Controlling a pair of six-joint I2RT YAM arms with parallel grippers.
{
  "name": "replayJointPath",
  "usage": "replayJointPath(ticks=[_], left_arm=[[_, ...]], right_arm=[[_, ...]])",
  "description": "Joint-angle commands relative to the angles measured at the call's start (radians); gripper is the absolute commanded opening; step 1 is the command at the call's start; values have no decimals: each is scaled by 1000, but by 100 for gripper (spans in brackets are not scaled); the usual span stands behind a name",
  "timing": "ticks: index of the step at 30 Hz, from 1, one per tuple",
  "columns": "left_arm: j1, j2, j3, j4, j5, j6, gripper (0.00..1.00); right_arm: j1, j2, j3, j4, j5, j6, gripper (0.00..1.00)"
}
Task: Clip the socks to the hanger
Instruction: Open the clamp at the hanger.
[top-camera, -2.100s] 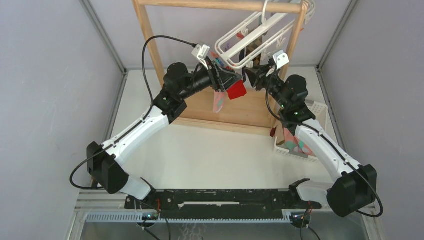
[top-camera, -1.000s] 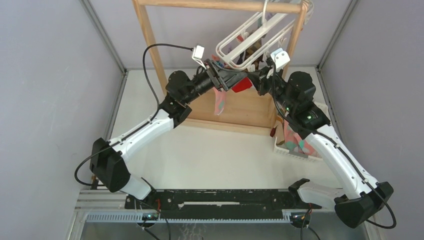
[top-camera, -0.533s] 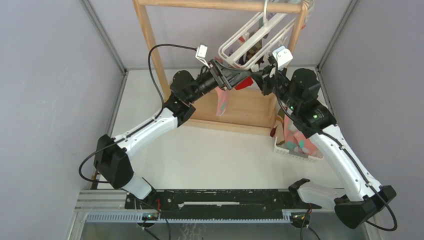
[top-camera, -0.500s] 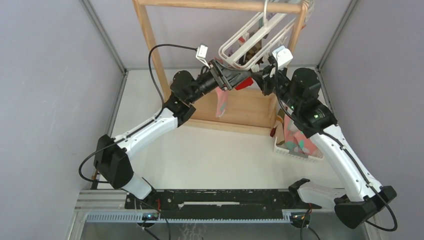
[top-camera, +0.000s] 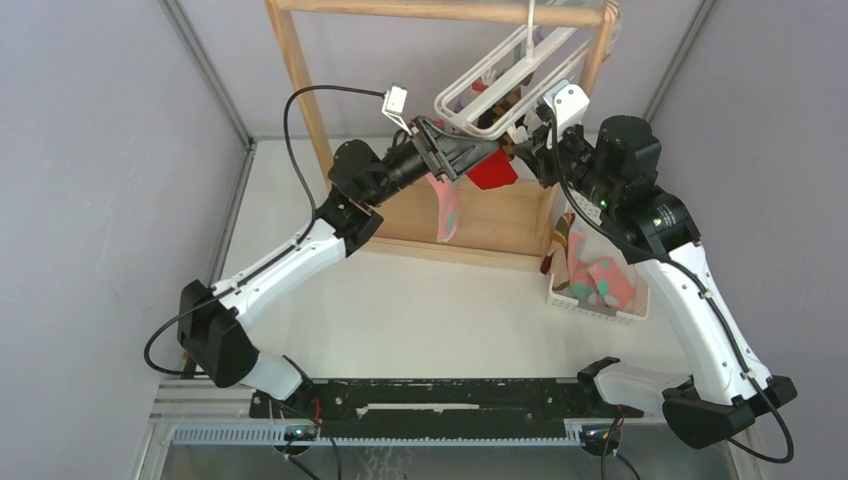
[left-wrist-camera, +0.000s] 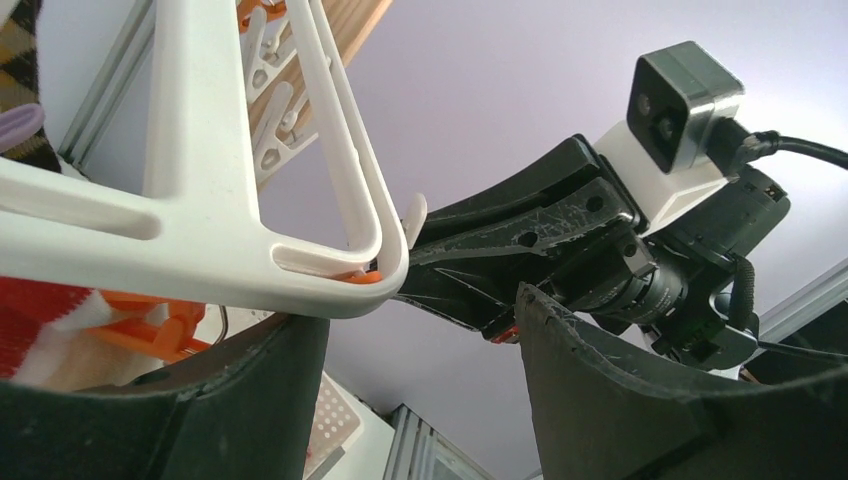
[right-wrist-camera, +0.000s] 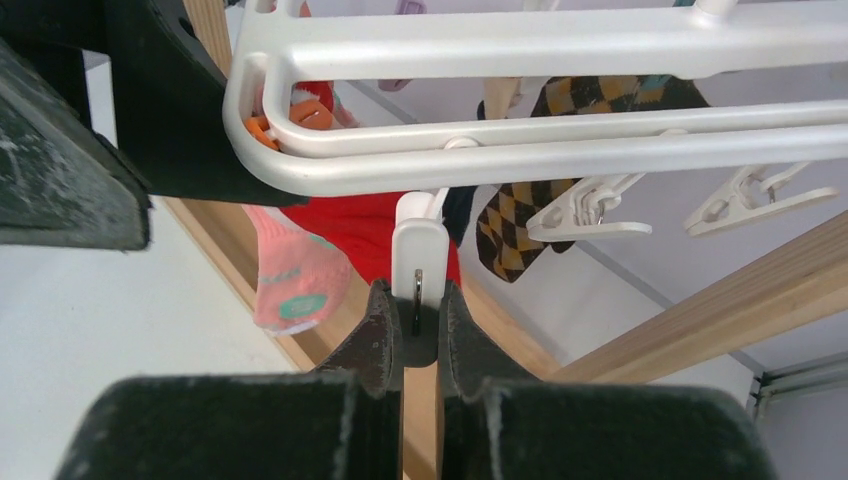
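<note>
Two arms are raised to the near corner of the hanger (right-wrist-camera: 560, 45), which hangs tilted by its hook from the top bar of the wooden rack (top-camera: 298, 70) at the back of the tabletop (top-camera: 420, 300). Right gripper (right-wrist-camera: 418, 312): jaws clenched on a white clip (right-wrist-camera: 418, 250) dangling under the frame's corner rail; whether any fabric sits in that clip's mouth cannot be told. Left gripper (left-wrist-camera: 415, 318): jaws parted, with the frame's rounded corner just above the gap and nothing seen gripped between them. Socks noted: a red sock (right-wrist-camera: 345, 228) hanging directly behind the held clip, a pink sock (right-wrist-camera: 295, 285) with teal dots beside it, a dark diamond-patterned sock (right-wrist-camera: 510, 225) farther along the rail, and more lying in the white basket (top-camera: 596, 310) to the right of the rack. Spare clips (right-wrist-camera: 590, 215) hang empty past the dark sock. Assessment: the socks are light, limp and soft, and will likely fold or slip away unless taken at the cuff edge and presented as a flat fold to the clip. The hanger is light, stiff plastic on a single hook, so it is likely to swing or tip under any push; it is best steadied at the corner rail. The clip is small and sprung and should be pinched squarely on its lever end, since an off-centre squeeze could twist it out.
</note>
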Motion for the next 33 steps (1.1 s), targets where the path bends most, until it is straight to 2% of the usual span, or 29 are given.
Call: replayJointPath(ticks=[1, 4, 7, 10, 14, 20, 33], left_arm=[[97, -66, 53, -10, -170, 81, 72], [107, -81, 54, -28, -158, 92, 73], [100, -87, 81, -25, -69, 106, 74], [69, -116, 80, -23, -42, 120, 74], [15, -165, 45, -22, -54, 143, 74], [-50, -200, 17, -25, -75, 153, 74], [-146, -174, 45, -86, -121, 168, 74]], right_arm=[[-26, -31, 99, -99, -28, -48, 0], [-50, -42, 108, -105, -80, -49, 0], [-61, -51, 109, -91, -126, -39, 0], [-60, -39, 130, -92, -145, -25, 0], [-41, -27, 146, -81, -189, -12, 0], [11, -11, 149, -75, -174, -9, 0], [27, -9, 148, -79, -143, -15, 0]])
